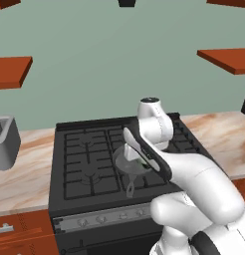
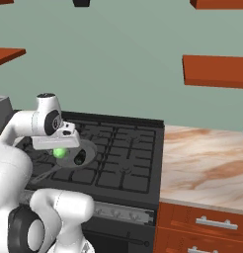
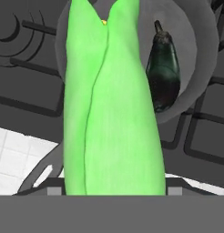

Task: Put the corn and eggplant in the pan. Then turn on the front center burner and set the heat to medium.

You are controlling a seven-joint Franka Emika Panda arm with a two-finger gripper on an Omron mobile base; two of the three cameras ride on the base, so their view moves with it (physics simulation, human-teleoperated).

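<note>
The white arm's pincer (image 2: 61, 147) is hanging over the small round dark-grey metal pan (image 2: 86, 150) at the left centre of the right base frame, and its jaws are clamped on the bright green, elongated cob-shaped corn (image 3: 109, 104), which is running up the middle of the hand frame from the bottom edge to the top. In the right base frame only a green lump of the corn (image 2: 59, 153) is peeking out beneath the hand. The small, very dark purple-black eggplant (image 3: 163, 75) is already lying inside the pan (image 3: 196, 41), at the upper right of the hand frame, just beside the corn's line. The pan is sitting on the black cast-iron grate of the gas stove (image 1: 89, 164), over what I judge to be the front center burner, with its short grey handle (image 1: 130, 187) pointing toward the front edge. The chief risk from here is the release: the corn is about as long as the pan is wide, so if it is being let go off-centre or too high, one end could be catching the rim and tipping out onto the grate, or landing on the eggplant and rolling. The stove's knobs (image 1: 100, 218) along the front panel are small and blurred, so picking the wrong one later is another hazard. No brand, label or writing is readable anywhere.
</note>
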